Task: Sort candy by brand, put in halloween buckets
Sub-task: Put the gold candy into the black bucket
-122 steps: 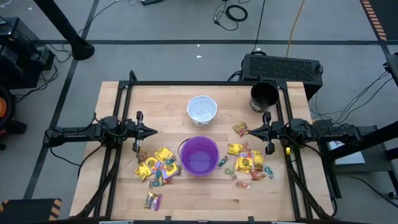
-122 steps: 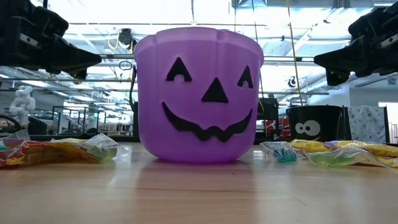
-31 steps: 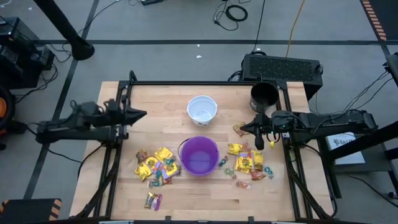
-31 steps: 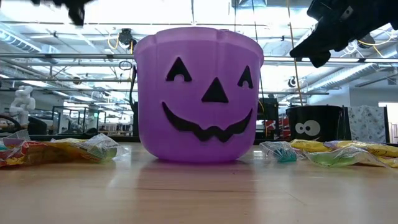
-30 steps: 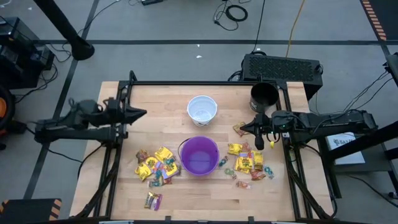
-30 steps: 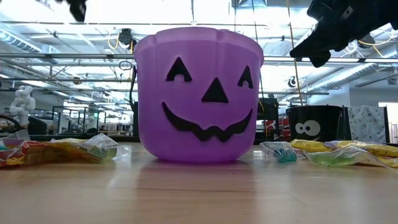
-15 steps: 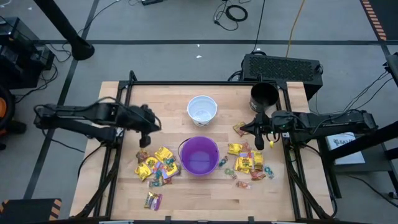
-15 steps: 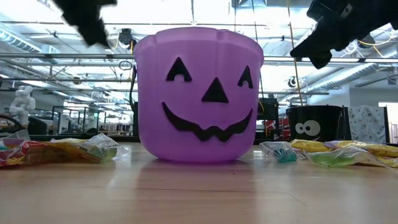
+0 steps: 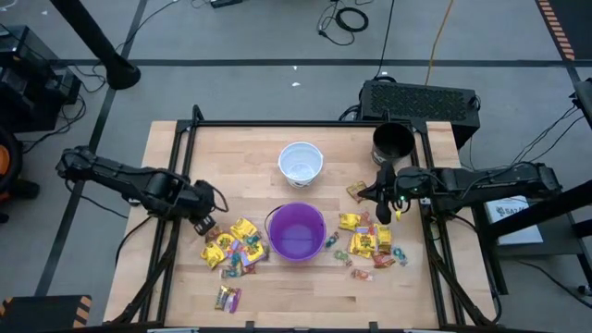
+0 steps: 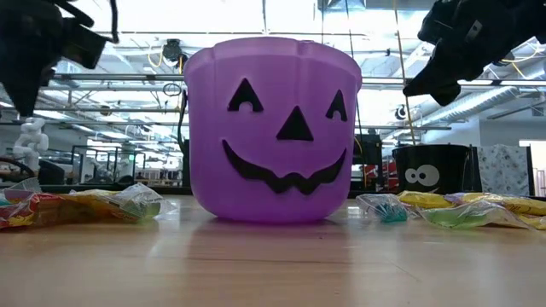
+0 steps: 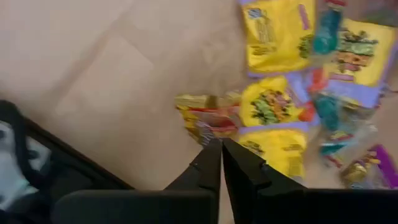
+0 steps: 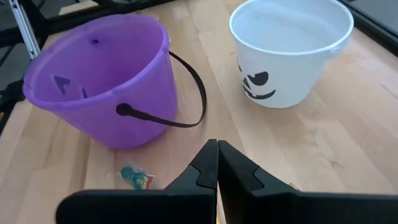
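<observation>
Movement noted on the left arm: its left gripper (image 9: 205,225) has swung back toward the counter's (image 9: 250,148) 9 o'clock edge and down over the left candy pile (image 9: 233,248), fingers nearly together, grasping nothing. Judged: first pick is imminent; sorting has not begun. Purple bucket (image 9: 297,232) sits at centre, white bucket (image 9: 301,163) at 12 o'clock, black bucket (image 9: 393,141) at 2 o'clock. Right gripper (image 9: 383,212), fingers clenched and empty, hangs above the right candy pile (image 9: 370,242). Overlapping wrappers may hinder a single-piece grasp.
</observation>
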